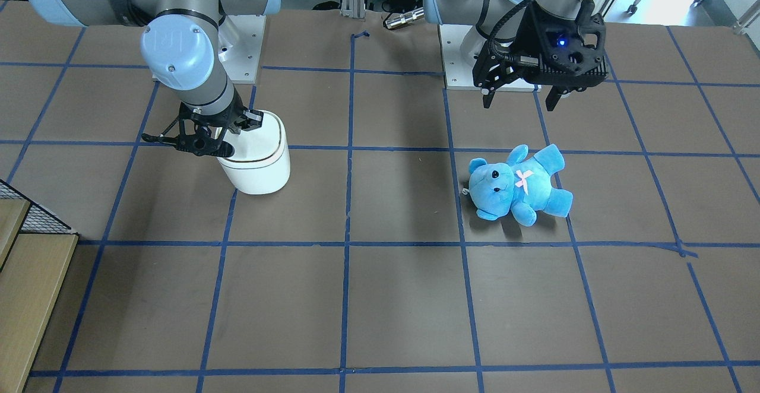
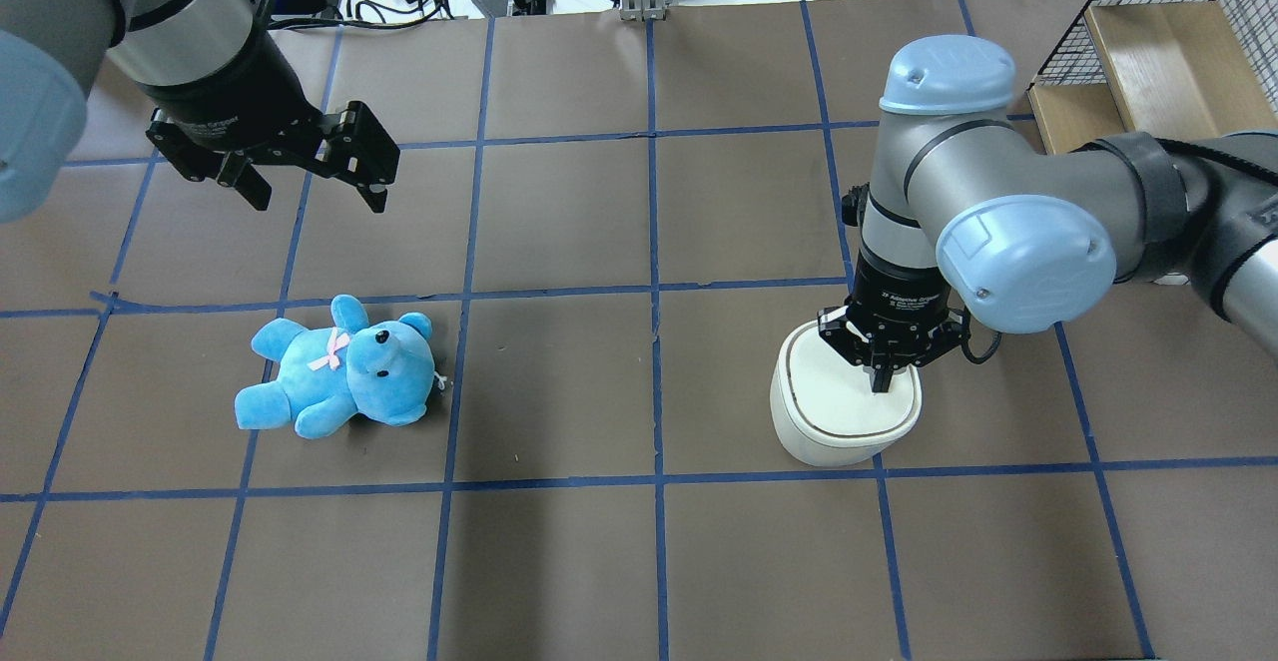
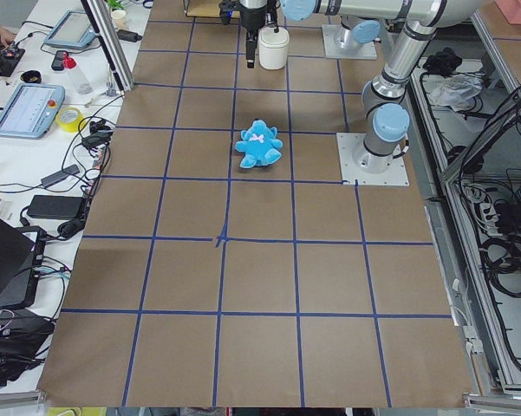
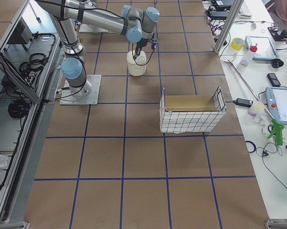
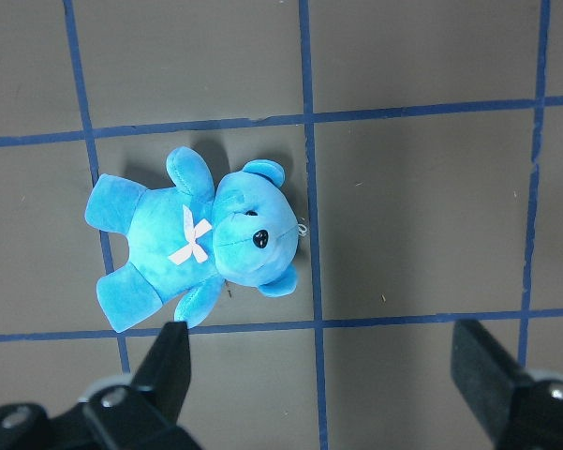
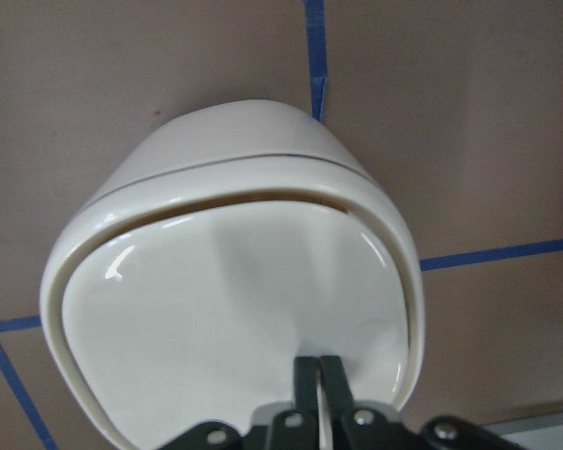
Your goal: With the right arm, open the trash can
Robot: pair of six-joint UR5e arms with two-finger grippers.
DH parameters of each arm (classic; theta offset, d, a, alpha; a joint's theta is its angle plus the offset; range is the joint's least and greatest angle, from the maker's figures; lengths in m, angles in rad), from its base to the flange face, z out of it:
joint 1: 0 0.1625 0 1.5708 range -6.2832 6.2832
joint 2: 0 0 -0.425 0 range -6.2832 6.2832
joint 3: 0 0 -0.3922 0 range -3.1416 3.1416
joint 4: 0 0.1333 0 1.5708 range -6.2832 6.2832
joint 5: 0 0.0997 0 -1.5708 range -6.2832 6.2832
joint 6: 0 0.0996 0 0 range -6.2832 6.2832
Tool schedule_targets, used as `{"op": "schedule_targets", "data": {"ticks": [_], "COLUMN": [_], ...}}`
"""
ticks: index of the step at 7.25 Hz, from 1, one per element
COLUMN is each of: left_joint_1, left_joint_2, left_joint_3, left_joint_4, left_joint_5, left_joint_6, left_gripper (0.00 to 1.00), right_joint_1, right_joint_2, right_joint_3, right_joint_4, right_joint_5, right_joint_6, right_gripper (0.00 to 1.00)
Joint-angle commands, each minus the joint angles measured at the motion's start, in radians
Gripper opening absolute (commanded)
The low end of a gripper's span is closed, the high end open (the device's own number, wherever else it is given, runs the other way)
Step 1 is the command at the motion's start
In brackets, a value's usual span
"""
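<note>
Trash can (image 2: 834,436) stands on the surface (image 2: 559,561) in the robot's right half, well apart from the teddy bear (image 2: 339,366); the right pincer (image 2: 879,381), narrowed to nothing and holding nothing, touches the lid (image 6: 225,309) near one edge; a thin tan gap shows opposite; the pressing step, I judge; next calls for a firm downward push to tip the lid; the left pincer (image 2: 315,192) hangs wide.
</note>
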Motion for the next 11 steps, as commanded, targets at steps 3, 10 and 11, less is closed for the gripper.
{"op": "schedule_targets", "data": {"ticks": [3, 10, 11], "left_joint_1": [0.0, 0.0, 0.0], "left_joint_2": [0.0, 0.0, 0.0], "left_joint_3": [0.0, 0.0, 0.0], "left_joint_4": [0.0, 0.0, 0.0], "left_joint_5": [0.0, 0.0, 0.0], "left_joint_6": [0.001, 0.001, 0.001], "left_gripper": [1.0, 1.0, 1.0], "right_joint_1": [0.003, 0.008, 0.008], "right_joint_2": [-0.076, -0.065, -0.065], "right_joint_3": [-0.354, -0.432, -0.432], "right_joint_4": [0.277, 0.103, 0.103], "right_joint_5": [0.012, 0.011, 0.011], "right_joint_6": [0.0, 0.002, 0.003], "right_gripper": [1.0, 1.0, 1.0]}}
